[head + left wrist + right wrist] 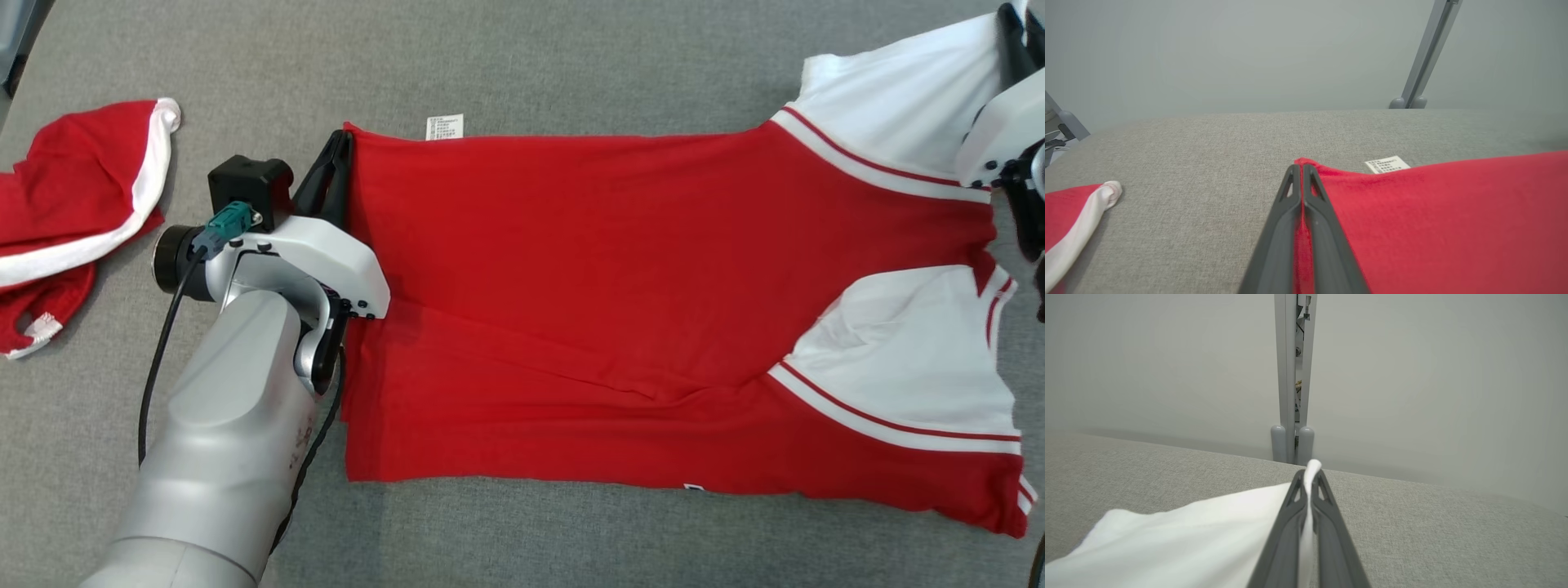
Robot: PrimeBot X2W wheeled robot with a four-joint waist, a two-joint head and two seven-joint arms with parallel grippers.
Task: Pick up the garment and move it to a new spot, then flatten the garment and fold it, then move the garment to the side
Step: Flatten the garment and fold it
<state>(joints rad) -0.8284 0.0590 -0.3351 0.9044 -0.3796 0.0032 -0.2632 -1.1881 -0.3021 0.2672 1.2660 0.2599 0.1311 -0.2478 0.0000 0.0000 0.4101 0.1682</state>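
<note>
"On the grey bench (pixel 522 65), spread nearly flat — red garment (pixel 620 269), lightly creased along its length."
"And the left hand (pixel 1301 168)?"
"Clenched on the garment's hem corner, right beside the white care label (pixel 444 126)."
"Right hand (pixel 1309 473)?"
"Pinched tight on the edge of the white sleeve (pixel 898 106) on the label's side of the garment, with cloth poking up past the fingertips (pixel 1331 522)."
"Anything else near the garment?"
"Off past its hem end, well apart — a second red-and-white piece (pixel 73 188), crumpled."
</note>
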